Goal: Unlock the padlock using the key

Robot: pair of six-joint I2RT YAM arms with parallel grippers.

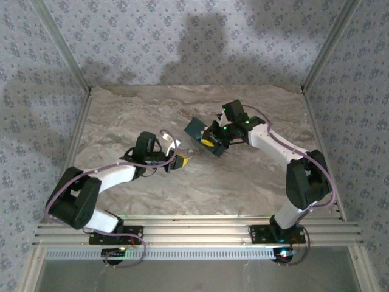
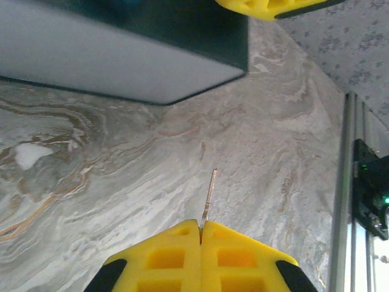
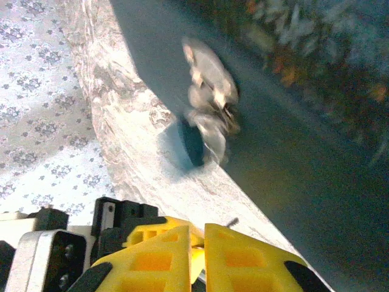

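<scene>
Padlock (image 3: 193, 145): dark blue, blurred, at edge of tin (image 3: 316, 158), just ahead of right gripper (image 3: 203, 234), fingers slightly apart. Key (image 2: 209, 191): pinched in left gripper (image 2: 200, 228), blade pointing forward, apart from tin. We judge step: key approach. Next move: bring blade to padlock, align, insert, turn.

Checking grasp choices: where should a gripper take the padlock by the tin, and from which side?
Probably take the padlock by its dark-blue body, coming from the table side. The body juts past the tin edge, while blurred metal crowds its other end.
</scene>
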